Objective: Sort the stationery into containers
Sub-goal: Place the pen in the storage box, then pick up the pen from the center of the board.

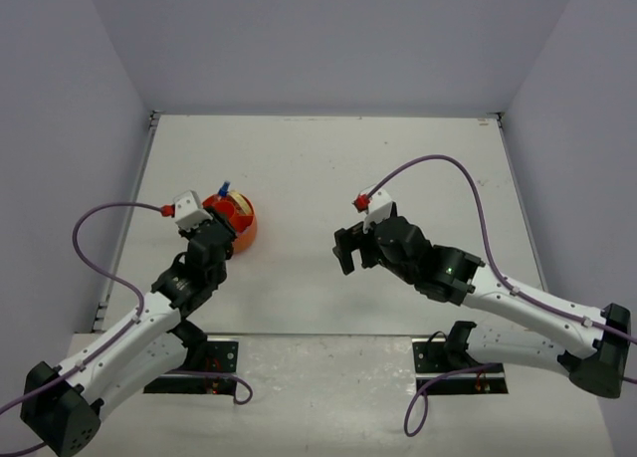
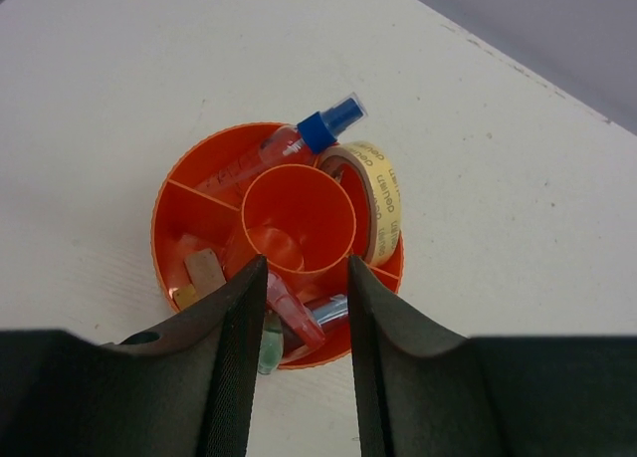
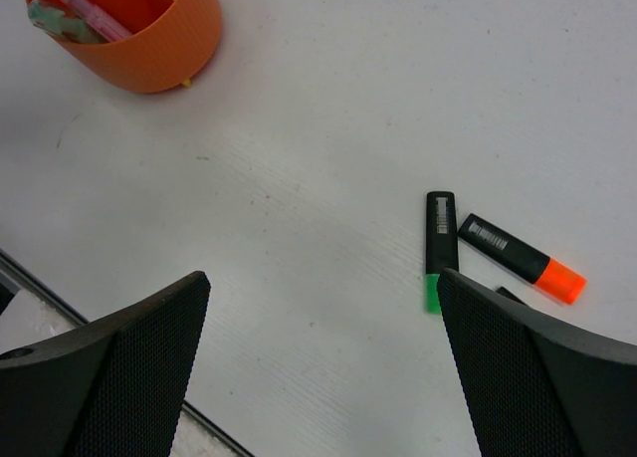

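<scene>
On the white bench (image 1: 299, 158) the orange tub (image 1: 246, 236) sits near the left edge under your left gripper (image 2: 304, 268), parted and empty, while your right gripper (image 3: 320, 278), wide and empty, hovers mid-bench over the green-ended highlighter (image 3: 439, 248) and orange-ended highlighter (image 3: 521, 258), so lower and close on one.

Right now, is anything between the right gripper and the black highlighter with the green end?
Nothing visible: only bare white table lies between the open right gripper and the green-ended black highlighter. The orange-ended black highlighter lies beyond it, out of the path.
</scene>
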Motion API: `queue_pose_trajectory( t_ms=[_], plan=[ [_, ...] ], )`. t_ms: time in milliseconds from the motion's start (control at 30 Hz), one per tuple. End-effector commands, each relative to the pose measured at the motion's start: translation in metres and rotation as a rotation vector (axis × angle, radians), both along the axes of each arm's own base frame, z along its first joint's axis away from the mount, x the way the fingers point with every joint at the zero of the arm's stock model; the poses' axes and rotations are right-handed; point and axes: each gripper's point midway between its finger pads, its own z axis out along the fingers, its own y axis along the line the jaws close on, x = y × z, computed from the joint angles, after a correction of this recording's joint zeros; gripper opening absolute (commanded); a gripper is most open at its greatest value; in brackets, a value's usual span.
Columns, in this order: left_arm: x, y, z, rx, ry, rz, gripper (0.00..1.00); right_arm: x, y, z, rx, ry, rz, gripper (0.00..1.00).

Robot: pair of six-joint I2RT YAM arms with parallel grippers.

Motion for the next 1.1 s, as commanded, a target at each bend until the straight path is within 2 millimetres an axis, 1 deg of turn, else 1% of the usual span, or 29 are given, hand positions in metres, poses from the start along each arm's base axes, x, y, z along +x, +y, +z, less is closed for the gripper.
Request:
queue_pose_trajectory(
  t_ms=[0,100,133,167,233,267,300,333,367,433,467,500,533,567,633,700,767,800,867,933,1033,1067],
  plan=[
    [-0.001,0.000,0.027,-0.066,-0.069,0.005,0.40,0.006,0.005,-0.016,-0.029,0.020,-0.015,0.99],
    [-0.005,-0.005,0.043,-0.094,-0.080,-0.040,0.44,0.009,0.002,-0.026,-0.052,0.048,-0.040,0.99],
    [-0.007,-0.006,0.052,-0.105,-0.091,-0.053,0.47,0.012,0.000,-0.029,-0.058,0.060,-0.050,0.99],
    [-0.009,-0.008,0.065,-0.118,-0.103,-0.067,0.52,0.013,-0.001,-0.033,-0.063,0.082,-0.049,0.99],
    [-0.015,-0.008,0.073,-0.112,-0.079,-0.089,0.75,0.009,0.001,-0.044,-0.072,0.150,-0.012,0.99],
    [-0.017,-0.009,0.083,-0.121,-0.084,-0.102,0.88,0.011,-0.003,-0.050,-0.082,0.183,-0.015,0.99],
    [-0.020,-0.010,0.093,-0.127,-0.084,-0.117,0.97,0.013,-0.007,-0.056,-0.091,0.217,-0.023,0.99],
    [-0.024,-0.009,0.098,-0.128,-0.075,-0.129,0.99,0.015,-0.009,-0.061,-0.101,0.247,-0.031,0.99],
    [-0.027,-0.010,0.101,-0.129,-0.070,-0.139,1.00,0.016,-0.012,-0.066,-0.118,0.267,-0.043,0.98],
    [-0.035,-0.010,0.103,-0.124,-0.048,-0.170,1.00,0.019,-0.018,-0.078,-0.153,0.300,-0.066,0.90],
    [-0.038,-0.009,0.109,-0.128,-0.055,-0.179,1.00,0.021,-0.022,-0.082,-0.163,0.313,-0.078,0.88],
    [-0.044,-0.010,0.118,-0.140,-0.071,-0.204,1.00,0.022,-0.026,-0.092,-0.188,0.344,-0.090,0.81],
    [-0.050,-0.011,0.124,-0.138,-0.074,-0.236,1.00,0.022,-0.029,-0.101,-0.216,0.372,-0.094,0.75],
    [-0.054,-0.013,0.126,-0.128,-0.068,-0.265,1.00,0.022,-0.030,-0.105,-0.231,0.383,-0.096,0.73],
    [-0.064,-0.012,0.144,-0.123,-0.096,-0.305,1.00,0.021,-0.030,-0.123,-0.285,0.433,-0.090,0.68],
    [-0.072,-0.012,0.156,-0.107,-0.102,-0.342,1.00,0.022,-0.030,-0.134,-0.321,0.463,-0.090,0.62],
    [-0.081,-0.010,0.168,-0.081,-0.112,-0.378,1.00,0.026,-0.030,-0.140,-0.349,0.472,-0.107,0.59],
    [-0.084,-0.008,0.170,-0.061,-0.113,-0.391,1.00,0.029,-0.030,-0.146,-0.369,0.478,-0.116,0.58],
    [-0.090,-0.005,0.177,-0.044,-0.131,-0.403,1.00,0.037,-0.035,-0.151,-0.406,0.466,-0.145,0.58],
    [-0.093,-0.001,0.175,-0.020,-0.129,-0.403,1.00,0.049,-0.040,-0.157,-0.425,0.476,-0.167,0.58],
    [-0.095,0.001,0.169,-0.007,-0.119,-0.402,1.00,0.059,-0.042,-0.157,-0.421,0.481,-0.186,0.57],
    [-0.094,0.001,0.164,-0.002,-0.110,-0.403,1.00,0.064,-0.045,-0.156,-0.419,0.483,-0.196,0.57]
  ],
)
